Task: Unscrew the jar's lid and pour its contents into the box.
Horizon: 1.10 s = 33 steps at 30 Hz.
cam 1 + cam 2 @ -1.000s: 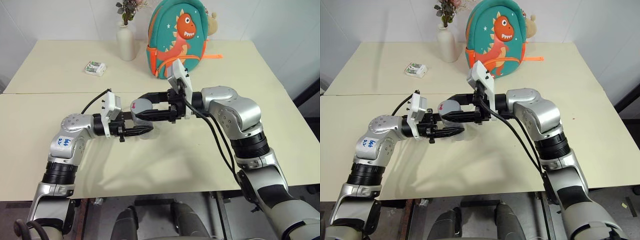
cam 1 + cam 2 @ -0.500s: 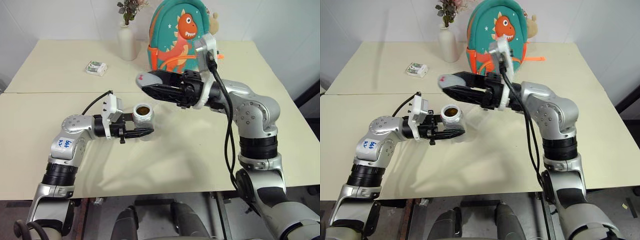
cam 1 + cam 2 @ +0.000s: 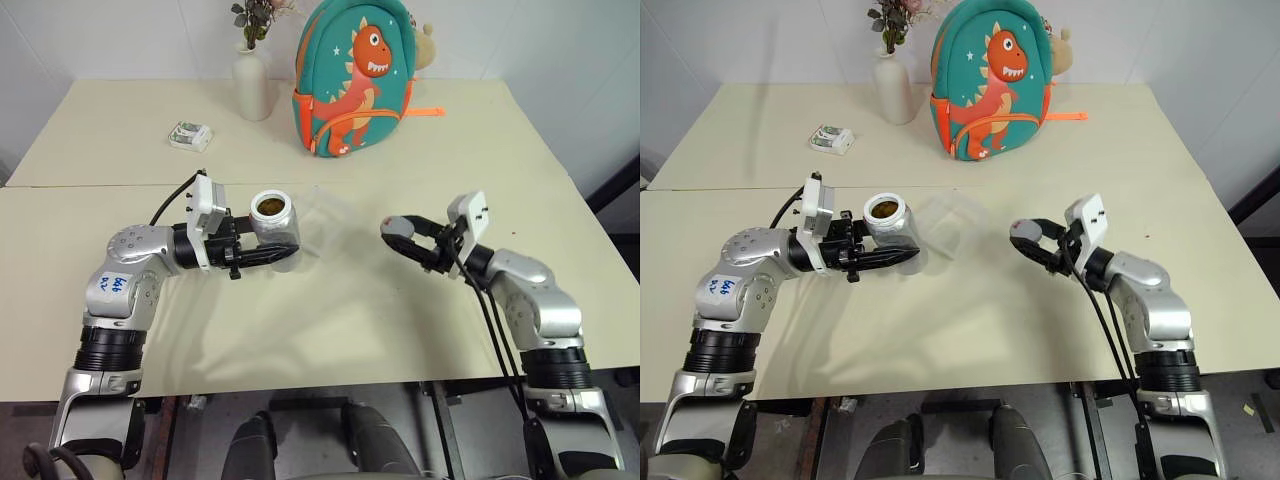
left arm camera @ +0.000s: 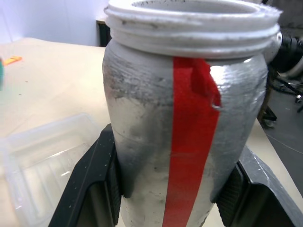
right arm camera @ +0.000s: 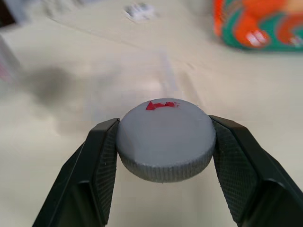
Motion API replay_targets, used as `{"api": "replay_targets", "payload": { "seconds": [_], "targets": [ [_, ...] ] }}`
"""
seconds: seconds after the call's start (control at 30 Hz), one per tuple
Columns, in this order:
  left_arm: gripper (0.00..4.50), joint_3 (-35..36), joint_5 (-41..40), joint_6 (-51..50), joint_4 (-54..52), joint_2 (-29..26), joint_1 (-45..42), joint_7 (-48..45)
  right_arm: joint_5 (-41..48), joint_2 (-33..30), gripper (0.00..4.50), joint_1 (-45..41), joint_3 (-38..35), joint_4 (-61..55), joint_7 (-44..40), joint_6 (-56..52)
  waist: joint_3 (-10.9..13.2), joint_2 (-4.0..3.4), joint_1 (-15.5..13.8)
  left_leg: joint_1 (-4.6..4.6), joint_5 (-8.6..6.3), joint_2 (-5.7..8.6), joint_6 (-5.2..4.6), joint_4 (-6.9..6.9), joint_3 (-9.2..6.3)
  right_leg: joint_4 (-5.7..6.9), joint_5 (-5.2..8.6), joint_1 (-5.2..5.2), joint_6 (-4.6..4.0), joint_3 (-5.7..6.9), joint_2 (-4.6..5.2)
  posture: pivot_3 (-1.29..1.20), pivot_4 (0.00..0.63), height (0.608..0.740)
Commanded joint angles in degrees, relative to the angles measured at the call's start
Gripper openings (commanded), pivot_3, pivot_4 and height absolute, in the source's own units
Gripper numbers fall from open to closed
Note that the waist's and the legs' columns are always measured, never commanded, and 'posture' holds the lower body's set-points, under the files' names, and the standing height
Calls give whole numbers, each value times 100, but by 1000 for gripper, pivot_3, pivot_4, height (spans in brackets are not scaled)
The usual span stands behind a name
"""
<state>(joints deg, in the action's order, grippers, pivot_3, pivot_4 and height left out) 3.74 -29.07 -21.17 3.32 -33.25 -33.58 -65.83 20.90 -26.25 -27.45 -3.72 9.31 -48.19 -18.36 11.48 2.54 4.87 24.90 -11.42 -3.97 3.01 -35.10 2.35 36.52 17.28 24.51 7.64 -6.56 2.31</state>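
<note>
The jar [image 3: 272, 218] stands upright and uncapped, with my left gripper [image 3: 272, 256] shut on its lower body. Brown contents [image 3: 269, 206] show through its open mouth. In the left wrist view the jar [image 4: 189, 118] carries a red strip, and a finger [image 4: 92, 189] presses each side. The box [image 3: 328, 226], a shallow clear tray, lies on the table just right of the jar. My right gripper [image 3: 404, 238] is shut on the grey lid [image 3: 396, 229], over the table to the right of the box. The lid [image 5: 165, 139] shows its small red mark.
A teal dinosaur backpack [image 3: 357, 80] and a white flower vase [image 3: 252, 88] stand at the back of the table. A small white-green packet [image 3: 191, 136] lies back left. The near table edge [image 3: 300, 385] runs below both arms.
My right gripper lifted the lid off the jar, then swung right and down. The jar is now uncapped; the left gripper kept its hold, almost still.
</note>
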Motion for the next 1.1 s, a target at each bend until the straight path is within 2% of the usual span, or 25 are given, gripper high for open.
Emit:
{"api": "replay_targets", "payload": {
  "seconds": [0.03, 0.23, 0.3, 0.43, 0.73, 0.8, 0.9, 1.1],
  "targets": [
    [2067, 123, -154, -82, -23, -13, -207, 38, -385, 24, 2541, 206, 201, 328, -68, 731, 0, 0, -12, 0, 1, 1, 0, -1, 0, 0, -1, 0, 1, 0, 0, 0, 150, 740],
    [2067, 100, -114, -126, 12, -69, -256, -50, -450, 95, 2541, 211, 153, 612, 14, 973, 0, 0, -9, 0, 2, 2, 2, -2, -1, 3, -2, -1, 4, -2, 1, 0, 150, 740],
    [2067, 108, -112, -137, 27, -87, -270, -65, -409, 39, 3290, 197, 97, 701, -24, 950, 0, 0, -13, -1, 2, 2, 2, -2, -2, 5, -2, -2, 4, -2, 0, 0, 150, 740],
    [2067, 112, -94, -122, 121, -105, -333, -86, -327, -87, 4473, 182, 18, 622, -144, 931, 0, 0, -24, -1, 3, 2, 3, -3, -3, 6, -2, -3, 4, -2, 1, 0, 150, 740],
    [2067, 150, -36, -159, 249, -192, -536, -9, 258, -787, 4473, 73, -237, -882, -732, 534, 0, -1, -21, -2, 3, 3, 3, -4, -5, 10, -2, -3, 5, -1, 0, 0, 150, 740],
    [2067, 128, -8, -234, 264, -273, -572, 3, 459, -1098, 4473, -184, -293, -1072, -1037, 352, 1, -1, -16, -3, 3, 3, 3, -5, -5, 11, -3, -4, 5, -2, 0, 0, 150, 740],
    [2067, 123, 34, -284, 298, -387, -596, 20, 1036, -1565, 4473, -714, -407, -1192, -1472, -479, 2, -4, -13, -5, 4, 3, 3, -9, -3, 16, -3, -5, 5, -3, 1, 0, 150, 740],
    [2067, 69, 402, -466, 593, -572, -920, 534, 1315, -2070, 4473, -1209, -491, -1513, -1811, -834, 2, -3, -54, -8, 4, 3, 1, -5, -9, 15, 2, -6, -3, 1, 1, 0, 150, 740]
  ]
}}
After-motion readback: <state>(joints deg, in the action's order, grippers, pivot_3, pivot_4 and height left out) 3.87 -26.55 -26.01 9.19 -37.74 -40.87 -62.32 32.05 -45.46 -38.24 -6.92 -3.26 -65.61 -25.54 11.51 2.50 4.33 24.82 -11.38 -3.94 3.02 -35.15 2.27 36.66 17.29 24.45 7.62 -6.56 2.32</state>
